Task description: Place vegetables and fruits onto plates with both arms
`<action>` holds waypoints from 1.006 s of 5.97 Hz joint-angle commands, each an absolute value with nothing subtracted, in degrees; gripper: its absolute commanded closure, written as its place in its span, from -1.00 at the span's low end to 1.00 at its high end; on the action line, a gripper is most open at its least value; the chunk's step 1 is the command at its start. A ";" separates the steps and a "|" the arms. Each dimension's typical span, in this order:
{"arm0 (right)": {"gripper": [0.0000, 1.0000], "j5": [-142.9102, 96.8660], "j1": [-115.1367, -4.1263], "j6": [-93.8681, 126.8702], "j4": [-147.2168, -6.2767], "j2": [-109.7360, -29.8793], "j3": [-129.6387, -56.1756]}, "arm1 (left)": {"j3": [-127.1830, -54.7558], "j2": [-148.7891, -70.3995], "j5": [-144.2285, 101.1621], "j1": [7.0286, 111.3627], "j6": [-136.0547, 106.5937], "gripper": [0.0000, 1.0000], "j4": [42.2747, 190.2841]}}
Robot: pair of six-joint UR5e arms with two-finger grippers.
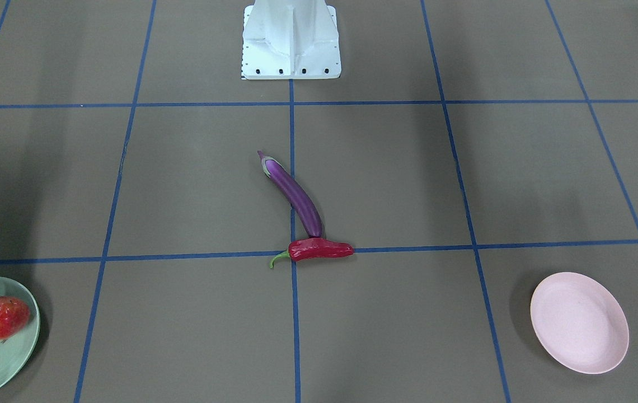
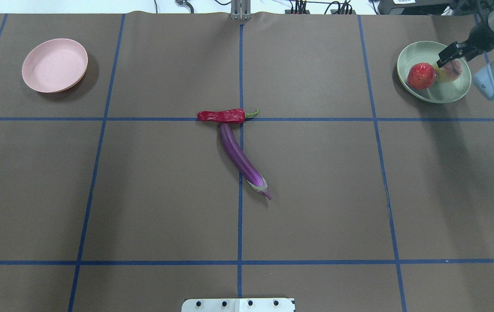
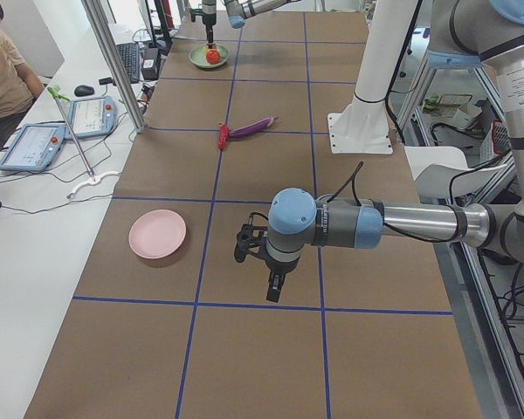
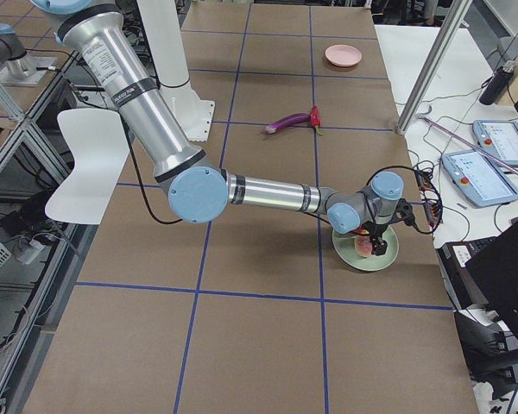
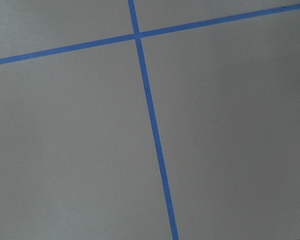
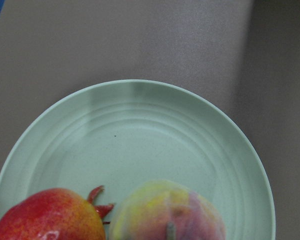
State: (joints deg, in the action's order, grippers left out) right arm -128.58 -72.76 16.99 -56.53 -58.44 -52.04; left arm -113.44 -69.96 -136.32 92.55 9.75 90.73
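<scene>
The purple eggplant (image 2: 240, 158) lies mid-table, its blunt end touching the red chili pepper (image 2: 223, 115); both also show in the front-facing view: the eggplant (image 1: 295, 196) and the chili (image 1: 319, 249). The pomegranate-like fruit (image 2: 421, 76) and the peach (image 2: 450, 71) sit side by side on the mint green plate (image 2: 420, 50). My right gripper (image 2: 450, 56) hovers just above the peach, open and empty. The pink plate (image 2: 54, 65) is empty. My left gripper (image 3: 273, 284) points down over bare table near the pink plate; I cannot tell whether it is open.
The white base block (image 2: 238, 304) stands at the table's near edge. Blue tape lines (image 5: 152, 130) grid the brown surface. A metal post (image 3: 118, 65), tablets (image 3: 35, 144) and a seated person (image 3: 0, 74) are beside the table's far side.
</scene>
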 commanded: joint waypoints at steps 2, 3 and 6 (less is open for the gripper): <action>-0.99 -131.03 -81.00 8.50 -76.54 -70.86 -77.67 | -113.21 -69.96 -136.32 92.55 9.58 -1.00 90.70; -0.99 -132.61 -84.43 1.74 -86.73 -77.37 -87.96 | -113.20 -70.48 -136.23 92.55 9.49 -1.00 90.70; -1.00 -132.28 -91.48 -4.65 -93.17 -97.26 -105.27 | -112.85 -74.33 -135.87 92.55 5.83 -1.00 91.91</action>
State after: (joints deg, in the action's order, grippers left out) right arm -132.37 -89.67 -3.34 -92.63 -92.19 -101.95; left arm -112.92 -72.74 -135.72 92.55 7.86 90.72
